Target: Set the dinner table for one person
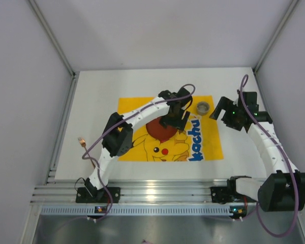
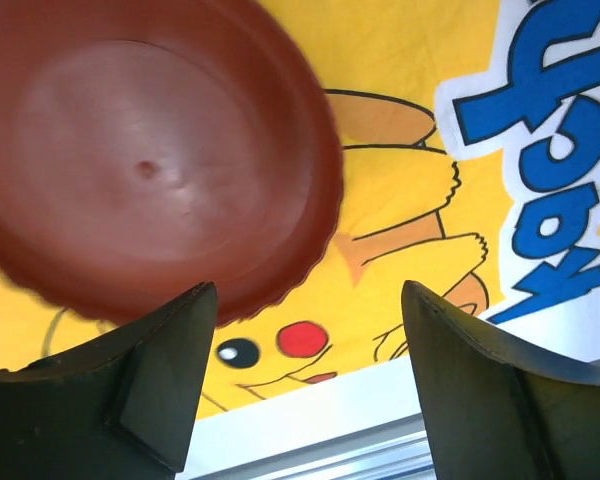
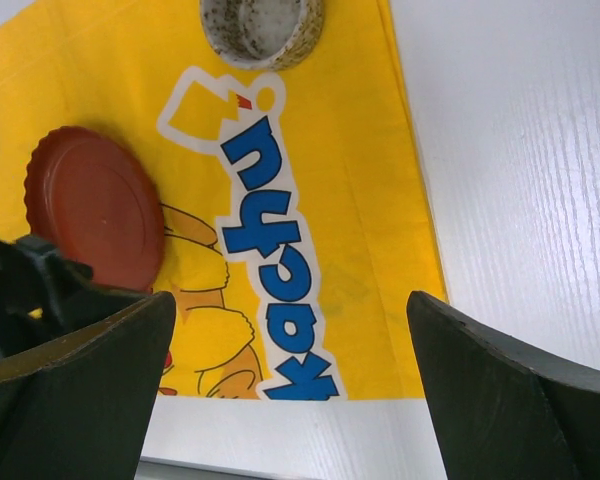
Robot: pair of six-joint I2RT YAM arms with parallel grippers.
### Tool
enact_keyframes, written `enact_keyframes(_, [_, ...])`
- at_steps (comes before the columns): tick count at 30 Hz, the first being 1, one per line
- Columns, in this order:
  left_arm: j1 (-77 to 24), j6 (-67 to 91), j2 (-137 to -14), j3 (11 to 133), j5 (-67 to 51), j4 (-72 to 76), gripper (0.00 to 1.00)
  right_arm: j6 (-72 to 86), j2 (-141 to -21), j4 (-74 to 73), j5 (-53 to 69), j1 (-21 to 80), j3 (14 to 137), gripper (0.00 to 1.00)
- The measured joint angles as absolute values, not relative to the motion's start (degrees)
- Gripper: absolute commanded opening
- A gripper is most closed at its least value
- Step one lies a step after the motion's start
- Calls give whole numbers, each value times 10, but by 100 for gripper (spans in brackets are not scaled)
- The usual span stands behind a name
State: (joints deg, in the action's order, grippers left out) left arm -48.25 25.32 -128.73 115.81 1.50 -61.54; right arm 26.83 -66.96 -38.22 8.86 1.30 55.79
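The white dinner table [image 1: 96, 101] carries a yellow Pikachu mat [image 1: 206, 147]. A dark red round plate [image 1: 160, 133] with a scalloped rim lies on the mat's middle; it also shows in the left wrist view [image 2: 150, 150] and the right wrist view [image 3: 95, 205]. My left gripper [image 1: 174, 121] hovers just above the plate's right edge, open and empty [image 2: 305, 290]. A speckled cup [image 1: 203, 108] stands at the mat's far right corner [image 3: 262, 28]. My right gripper [image 1: 219, 109] is open and empty above the mat's right edge [image 3: 290, 300].
A small copper-coloured utensil [image 1: 82, 141] lies on the white top left of the mat. The ribbed aluminium rail [image 1: 142, 193] runs along the near edge by the arm bases. Grey walls close in the table on three sides.
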Motion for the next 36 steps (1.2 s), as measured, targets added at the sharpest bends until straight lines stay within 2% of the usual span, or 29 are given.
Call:
enact_keyframes(3, [-465,255,-1220,1118,36,-613,79,269,-662,-382,89,13,558,100])
enact_keyframes(4, [-450,257,-1182,1091,42,-612,72,269,-658,-382,90,13,558,100])
enact_keyframes(6, [-404,267,-1103,1012,42,-595,68,271,-651,-382,92,13,558,100])
enact_keyframes(9, [-277,283,-974,851,40,-567,73,273,-644,-382,97,13,555,100])
enact_keyframes(12, [-149,299,-903,704,62,-565,76,276,-642,-382,102,13,543,100])
enact_keyframes(17, [-68,309,-890,550,50,-572,74,278,-641,-382,105,13,521,100])
enact_keyframes(21, [11,308,-891,529,19,-566,71,281,-641,-381,108,13,505,100])
enact_keyframes(24, [46,303,-897,536,5,-552,65,281,-640,-380,108,13,498,100])
enact_keyframes(27, [48,294,-909,536,-7,-542,59,281,-638,-379,108,13,495,100])
enact_keyframes(36, [23,251,-916,536,-47,-538,54,281,-639,-377,108,13,495,100])
